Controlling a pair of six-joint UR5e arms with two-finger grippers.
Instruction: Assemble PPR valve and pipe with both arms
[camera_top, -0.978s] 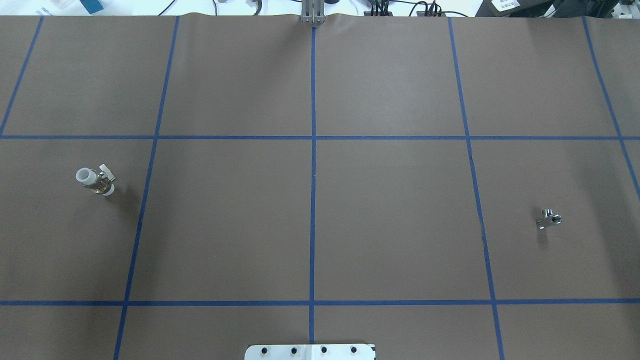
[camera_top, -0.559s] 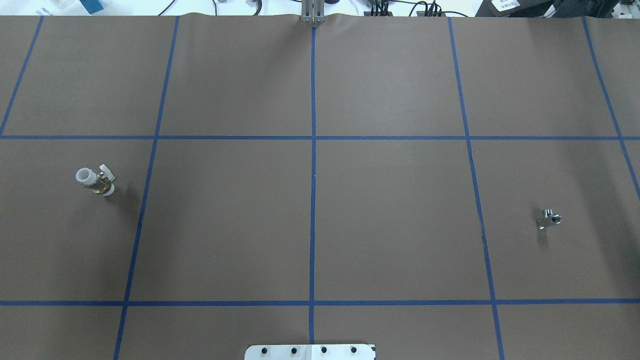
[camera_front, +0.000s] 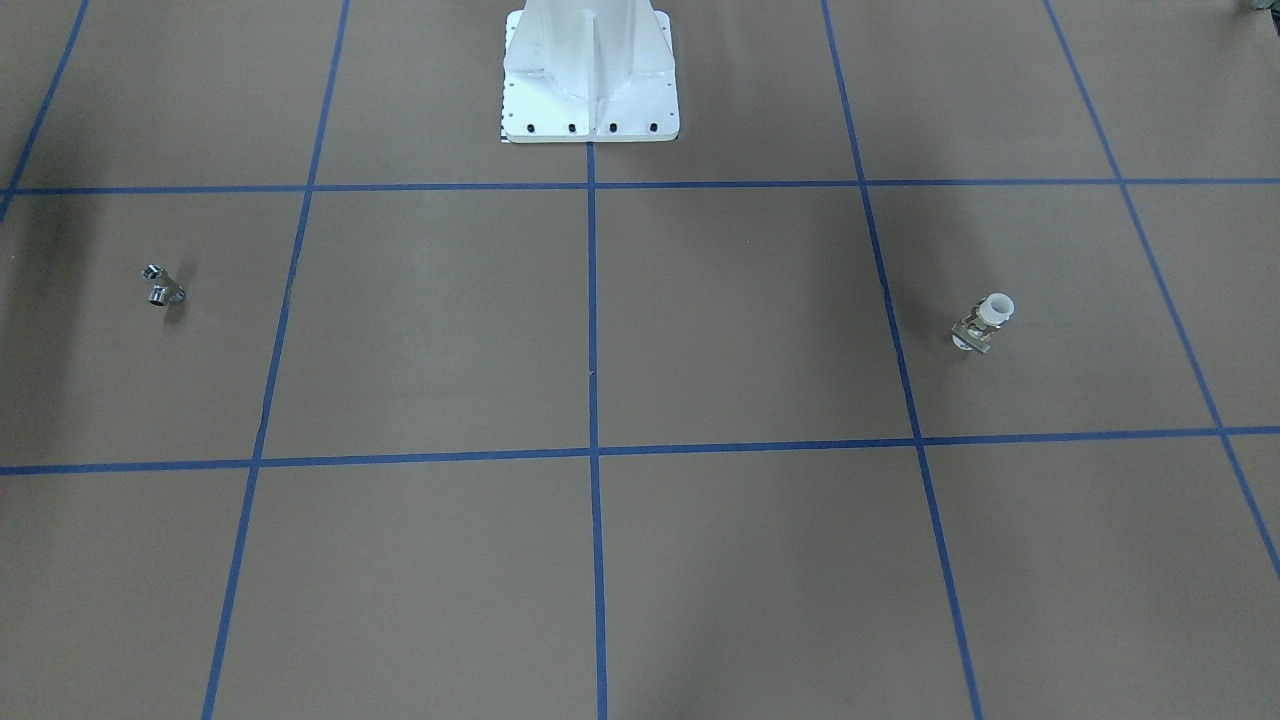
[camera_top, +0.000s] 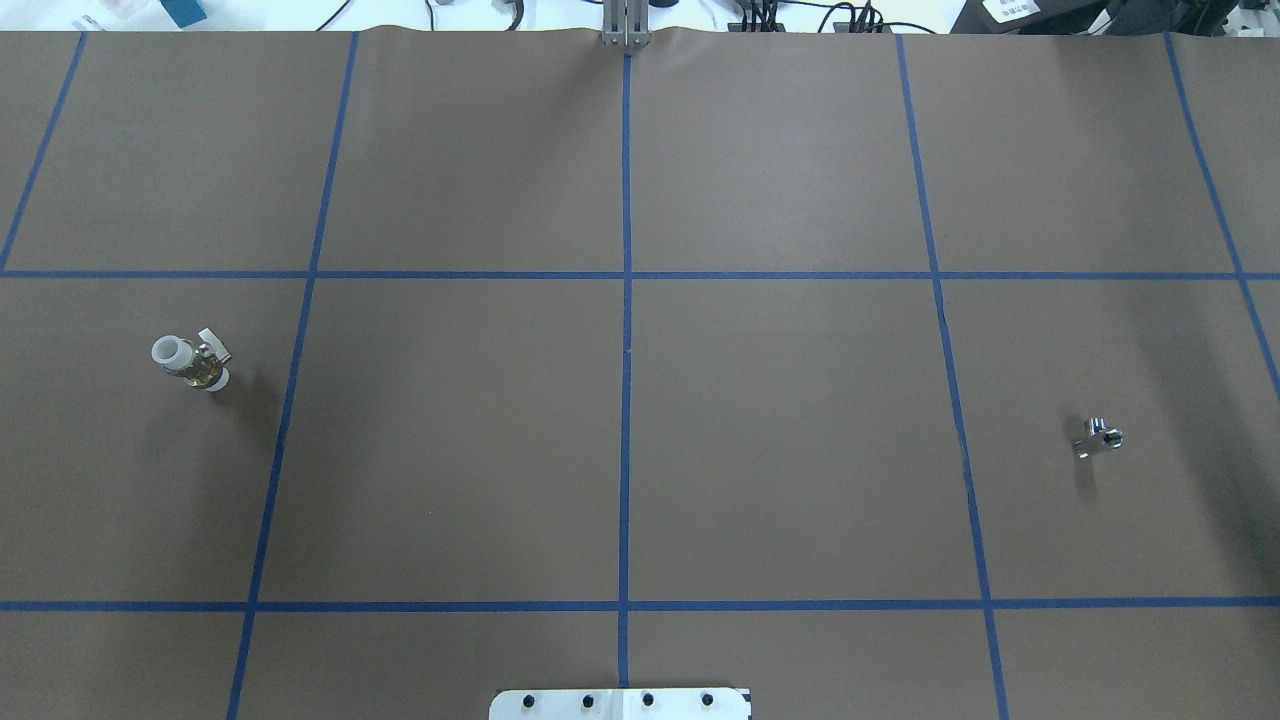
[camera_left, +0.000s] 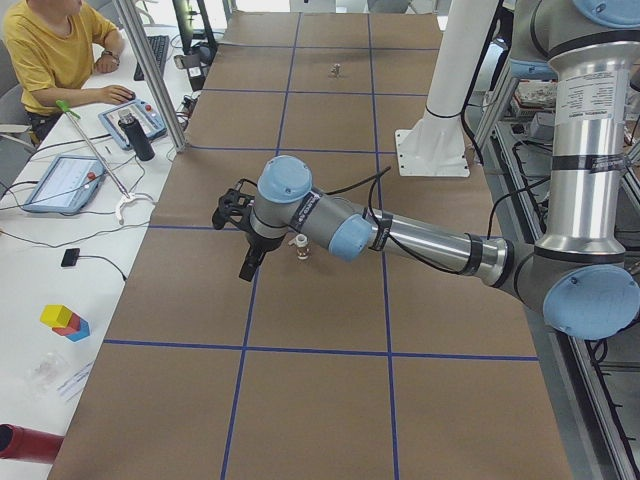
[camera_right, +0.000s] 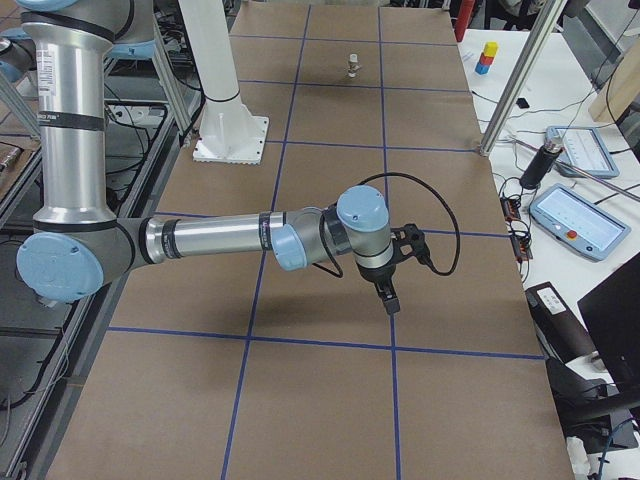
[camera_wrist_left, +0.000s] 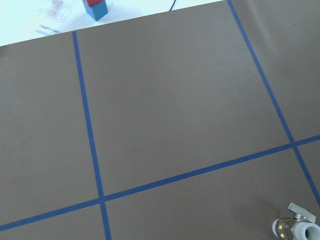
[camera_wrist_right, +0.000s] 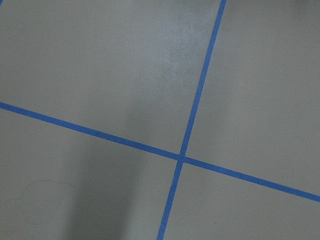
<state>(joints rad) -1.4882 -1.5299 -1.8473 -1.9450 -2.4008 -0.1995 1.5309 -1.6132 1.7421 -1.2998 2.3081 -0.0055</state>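
The PPR valve, with a white collar and a brass body, stands on the table's left part; it also shows in the front view, the left view and at the left wrist view's bottom edge. The chrome pipe lies on the right part, and also shows in the front view. The left gripper hangs high above the table. The right gripper hangs high over the table; the pipe is hidden in the right view. Both grippers show only in the side views, so I cannot tell whether they are open or shut.
The white pedestal base stands at the robot's edge of the table. Blue tape lines cross the brown mat. An operator sits at a side bench with tablets and a black bottle. Coloured blocks lie past the mat's edge.
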